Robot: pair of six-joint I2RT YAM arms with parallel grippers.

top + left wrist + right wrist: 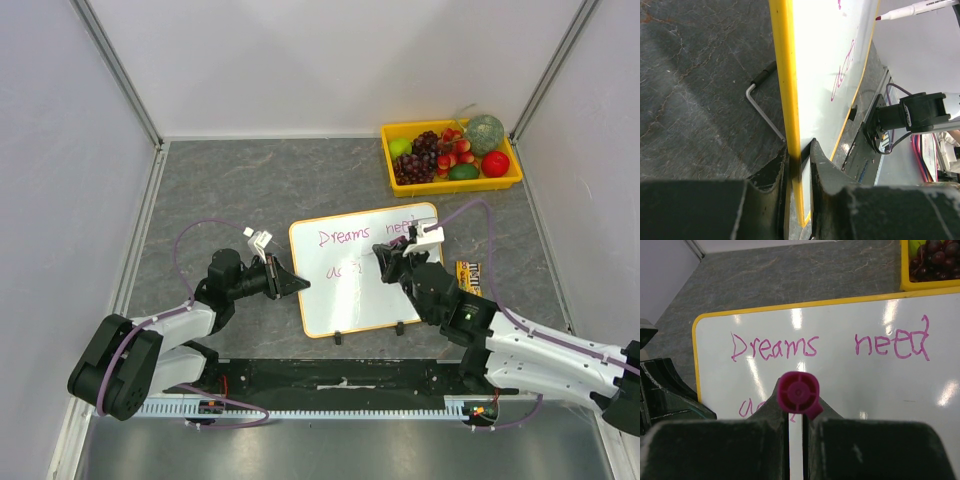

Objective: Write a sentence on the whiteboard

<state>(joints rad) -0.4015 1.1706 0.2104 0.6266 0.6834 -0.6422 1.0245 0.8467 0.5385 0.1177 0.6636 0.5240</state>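
The whiteboard, white with a thin orange-yellow frame, lies tilted in the middle of the table. It carries "Dreams need" in magenta, with the first letters of a second line below. My left gripper is shut on the board's left edge; in the left wrist view its jaws pinch the yellow frame. My right gripper hovers over the board's upper middle, shut on a magenta marker. That marker's round end cap sits between the fingers, facing the camera. Its white body and tip point at the board.
A yellow tray of fruit stands at the back right. A snack packet lies just right of the board. The board's two black feet rest at its front edge. A bent metal leg shows behind the board. Walls close in on three sides.
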